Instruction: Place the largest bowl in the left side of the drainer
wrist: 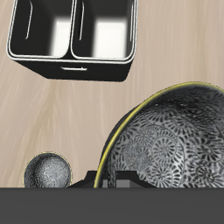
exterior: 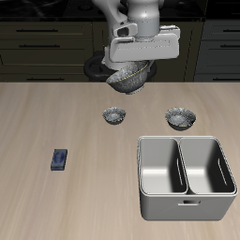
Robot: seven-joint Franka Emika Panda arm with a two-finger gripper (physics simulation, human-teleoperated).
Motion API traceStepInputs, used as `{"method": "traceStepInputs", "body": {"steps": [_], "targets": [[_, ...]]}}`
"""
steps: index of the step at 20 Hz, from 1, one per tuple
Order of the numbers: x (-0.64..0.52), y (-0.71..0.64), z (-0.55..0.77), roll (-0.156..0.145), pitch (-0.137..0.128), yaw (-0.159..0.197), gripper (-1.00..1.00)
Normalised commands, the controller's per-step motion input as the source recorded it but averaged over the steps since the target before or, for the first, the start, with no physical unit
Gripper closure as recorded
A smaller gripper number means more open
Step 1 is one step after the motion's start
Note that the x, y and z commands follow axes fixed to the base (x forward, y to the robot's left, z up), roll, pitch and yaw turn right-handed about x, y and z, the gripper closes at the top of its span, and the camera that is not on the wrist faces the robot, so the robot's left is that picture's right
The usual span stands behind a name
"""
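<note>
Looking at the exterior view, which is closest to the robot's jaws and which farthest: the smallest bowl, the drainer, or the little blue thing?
1. Smallest bowl, just below the gripper.
2. Drainer, nearer the table's front edge.
3. Blue object, off to the other side; close to the drainer's rank.

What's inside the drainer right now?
Nothing visible: both compartments of the drainer look empty. The largest bowl hangs in the gripper, off to one side.

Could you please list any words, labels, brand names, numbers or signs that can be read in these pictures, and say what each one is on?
None can be read.
The small blue object on the table: any marking on it is too small to read.
The largest bowl, held up in the gripper, the two smaller bowls and the drainer bear only pattern or bare metal, no lettering.
</note>
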Motion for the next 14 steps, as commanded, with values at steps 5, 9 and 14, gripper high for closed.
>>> {"method": "traceStepInputs", "body": {"steps": [5, 9, 14], "targets": [[0.22, 0.19, 0.09, -0.004, -0.002, -0.014, 1.00], [0.13, 0.11, 0.05, -0.013, 0.000, 0.000, 1.00], [0.20, 0.20, 0.15, -0.021, -0.011, -0.010, 1.00]]}}
